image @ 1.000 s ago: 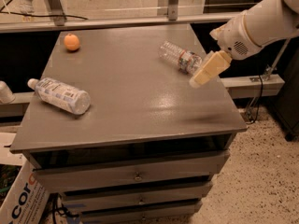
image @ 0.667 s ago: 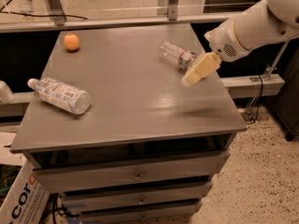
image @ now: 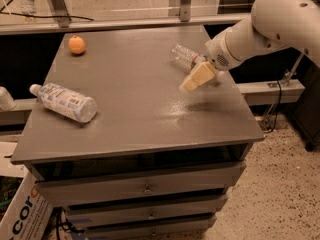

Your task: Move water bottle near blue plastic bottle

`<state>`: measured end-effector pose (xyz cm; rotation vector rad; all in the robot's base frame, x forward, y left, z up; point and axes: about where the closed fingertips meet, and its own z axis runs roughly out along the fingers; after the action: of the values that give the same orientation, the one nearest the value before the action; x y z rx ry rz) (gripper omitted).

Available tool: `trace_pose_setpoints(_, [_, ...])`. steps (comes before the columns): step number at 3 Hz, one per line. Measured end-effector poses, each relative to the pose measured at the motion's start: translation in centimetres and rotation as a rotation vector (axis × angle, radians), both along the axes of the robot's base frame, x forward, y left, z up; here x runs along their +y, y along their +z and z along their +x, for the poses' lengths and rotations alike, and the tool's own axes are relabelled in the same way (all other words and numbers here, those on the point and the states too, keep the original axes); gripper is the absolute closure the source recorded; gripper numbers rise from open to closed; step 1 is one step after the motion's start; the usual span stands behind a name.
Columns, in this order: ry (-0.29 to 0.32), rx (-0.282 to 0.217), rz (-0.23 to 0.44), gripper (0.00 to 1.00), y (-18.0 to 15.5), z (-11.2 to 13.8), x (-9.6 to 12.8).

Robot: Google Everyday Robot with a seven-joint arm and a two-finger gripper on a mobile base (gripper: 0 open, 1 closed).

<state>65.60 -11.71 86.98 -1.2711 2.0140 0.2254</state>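
Altogether one orange [image: 76,44], one blue plastic bottle [image: 65,101], one water bottle [image: 183,57] with gripper [image: 191,83] alongside, grip unclear.

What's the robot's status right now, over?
Gripper over right side of table, at the water bottle. Water bottle lying down, far from blue plastic bottle at left edge. Orange at back left corner, off the path.

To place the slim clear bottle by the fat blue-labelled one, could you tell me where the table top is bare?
Bare: the middle between the fat blue-labelled bottle at the left edge and the gripper, plus the front strip of the grey table. Crowded: right rear, where the gripper hangs by the slim clear ribbed bottle; an orange sits rear left.
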Motion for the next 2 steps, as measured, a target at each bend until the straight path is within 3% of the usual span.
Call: trace_pose_setpoints(2, [-0.038,0.012,0.007,0.00,-2.5,4.0,0.2])
